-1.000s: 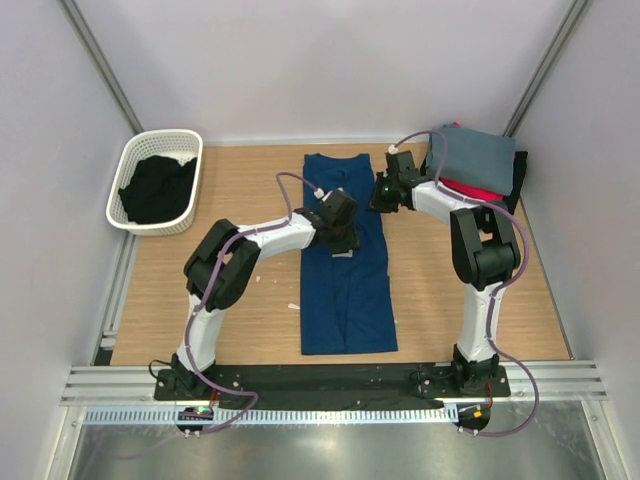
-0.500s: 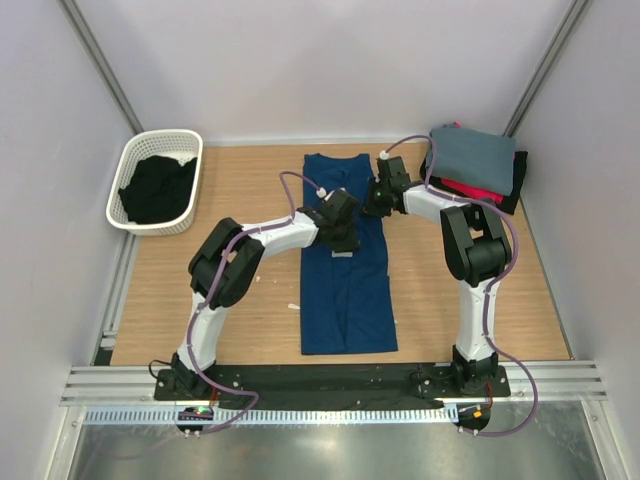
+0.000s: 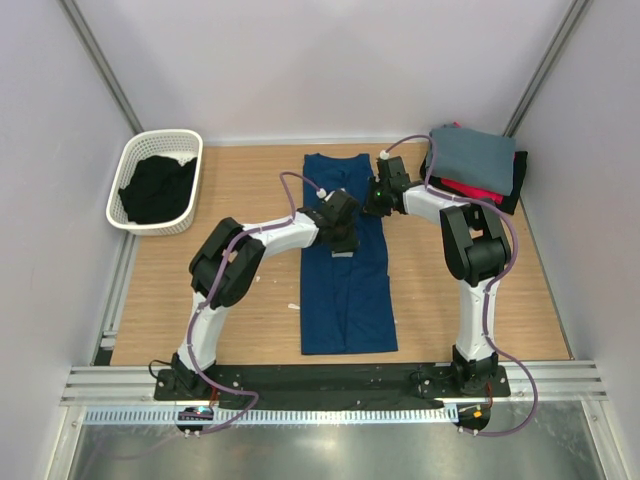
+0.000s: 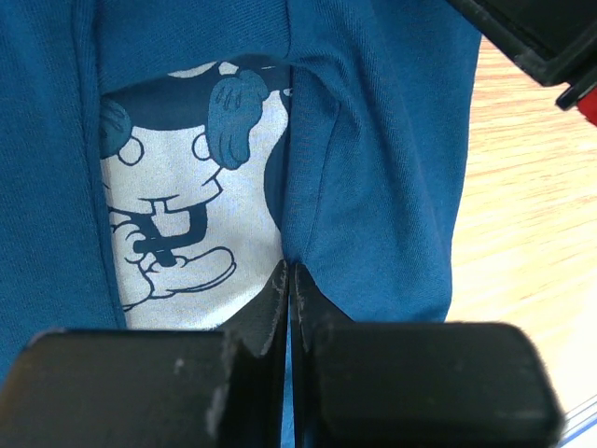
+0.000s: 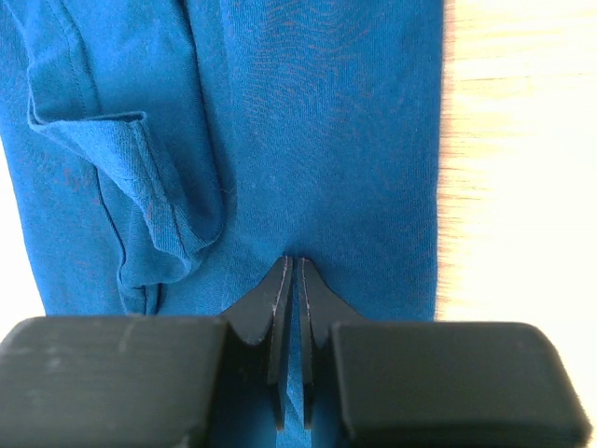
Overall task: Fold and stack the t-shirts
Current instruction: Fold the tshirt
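The navy t-shirt (image 3: 345, 290) lies as a long narrow strip down the middle of the table. My left gripper (image 3: 344, 242) is shut on a fold of it beside the pale Mickey print (image 4: 177, 233); its tips (image 4: 290, 271) pinch blue cloth. My right gripper (image 3: 377, 204) sits on the shirt's right edge near the top, shut on the cloth (image 5: 291, 266) beside a folded-in sleeve (image 5: 140, 196). The stack of folded shirts (image 3: 478, 150) stands at the far right corner, grey on top, red (image 3: 470, 188) and black (image 3: 515, 182) beneath.
A white laundry basket (image 3: 130, 160) holding dark cloth (image 3: 158, 188) stands at the far left. Bare wooden table (image 3: 250, 290) lies either side of the shirt. Grey walls close in the table on three sides.
My right arm has shifted slightly left onto the shirt's right edge. The left arm and the shirt look unmoved.
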